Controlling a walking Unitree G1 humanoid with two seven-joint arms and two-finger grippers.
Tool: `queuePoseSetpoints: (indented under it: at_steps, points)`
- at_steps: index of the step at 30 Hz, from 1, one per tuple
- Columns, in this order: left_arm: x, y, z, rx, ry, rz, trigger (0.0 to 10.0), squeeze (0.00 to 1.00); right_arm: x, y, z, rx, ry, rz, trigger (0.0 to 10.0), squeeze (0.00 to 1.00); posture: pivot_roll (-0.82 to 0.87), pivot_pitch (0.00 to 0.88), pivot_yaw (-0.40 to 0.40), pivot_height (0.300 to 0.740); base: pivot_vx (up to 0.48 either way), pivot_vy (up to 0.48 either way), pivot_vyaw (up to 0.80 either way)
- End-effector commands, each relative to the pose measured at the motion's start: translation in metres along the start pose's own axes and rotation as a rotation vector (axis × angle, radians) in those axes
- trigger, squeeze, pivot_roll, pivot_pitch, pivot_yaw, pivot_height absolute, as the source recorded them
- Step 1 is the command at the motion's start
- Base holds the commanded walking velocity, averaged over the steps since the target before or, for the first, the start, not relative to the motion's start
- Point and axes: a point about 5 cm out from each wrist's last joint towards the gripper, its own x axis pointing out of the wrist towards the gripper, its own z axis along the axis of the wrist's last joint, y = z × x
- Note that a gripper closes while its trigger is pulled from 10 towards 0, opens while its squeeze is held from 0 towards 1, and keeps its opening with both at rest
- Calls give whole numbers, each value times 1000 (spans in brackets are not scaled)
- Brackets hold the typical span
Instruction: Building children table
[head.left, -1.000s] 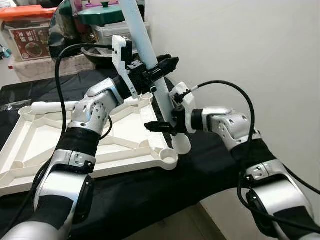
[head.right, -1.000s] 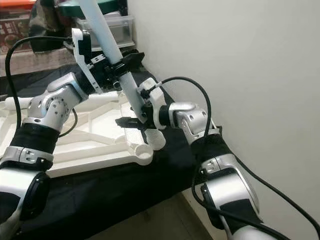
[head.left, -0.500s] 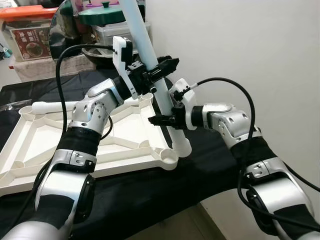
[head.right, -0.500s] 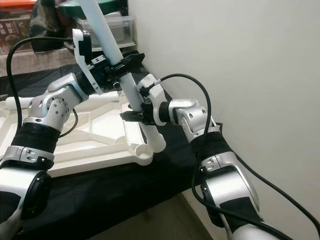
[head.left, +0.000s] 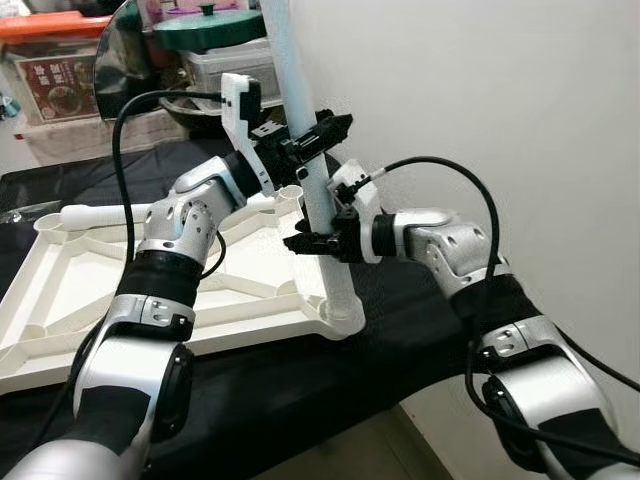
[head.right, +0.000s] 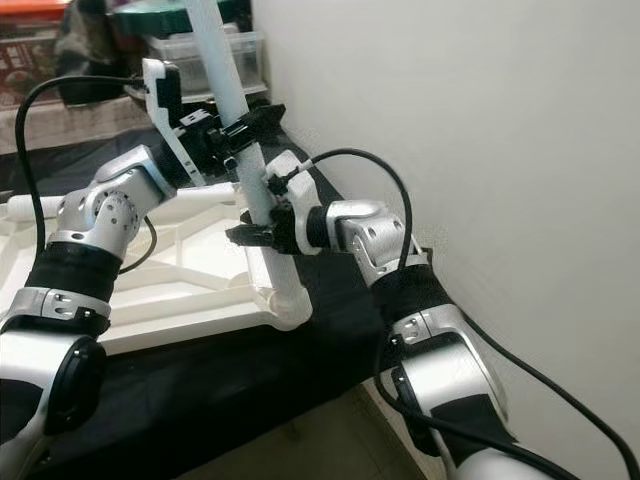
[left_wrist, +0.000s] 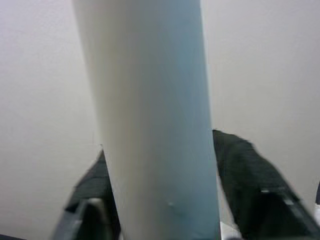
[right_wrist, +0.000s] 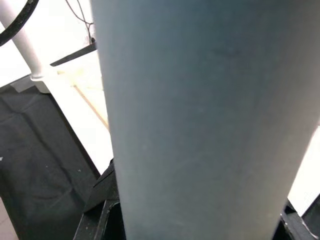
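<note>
Nearest the camera, the near right corner socket (head.left: 345, 312) of the upturned white tabletop (head.left: 95, 285) takes the foot of a pale tube, the table leg (head.left: 318, 205). The leg stands almost upright, its lower end sitting in or on that socket; whether it is fully seated I cannot tell.

The right hand (head.left: 318, 240) is closed round the leg low down, just above the socket. The left hand (head.left: 318, 137) is clamped on the same leg higher up, its black fingers (left_wrist: 250, 185) showing on either side of the tube in the left wrist view.

What could go wrong, as I judge it: if the leg leans while being pushed down, it may jam against the socket rim or skid out over the tabletop's edge. The socket lies close to the bench's edge, so a sideways shove from either arm could slide the whole tabletop towards the drop. Two grips on one stiff tube could also fight each other and twist it.

The tabletop lies on a bench covered in black cloth (head.left: 300, 380). Another leg (head.left: 105, 212) lies by the far rim. A plain pale wall (head.left: 500, 100) runs along the right. Beyond the bench are stacked storage boxes (head.left: 55, 80) and a green lid (head.left: 205, 28).
</note>
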Motion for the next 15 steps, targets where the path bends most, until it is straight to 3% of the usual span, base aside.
queuePoseSetpoints:
  at_steps: [1,4,5,10,12,15]
  points:
    - [4,-3,9,31,-22,-18,10000,1000,1,2,3,2,-12,16,0,0,86,0,6,740,0,0,0]
    - [4,-4,14,59,-29,-18,10000,1000,-1,0,2,6,-17,9,0,0,86,0,6,740,0,0,0]
    - [3,-5,18,62,-50,-22,10000,0,-3,-1,3,8,-20,1,0,0,89,0,4,740,0,0,0]
    - [1,-3,34,72,-111,7,10000,0,-13,-10,7,16,-45,-41,0,0,90,0,5,740,0,0,0]
    - [-4,3,47,72,-188,92,10000,0,-22,-20,14,21,-92,-94,0,0,90,0,5,740,0,0,0]
    - [-8,5,53,73,-225,134,10000,0,-28,-25,19,39,-132,-130,0,0,90,0,5,740,0,0,0]
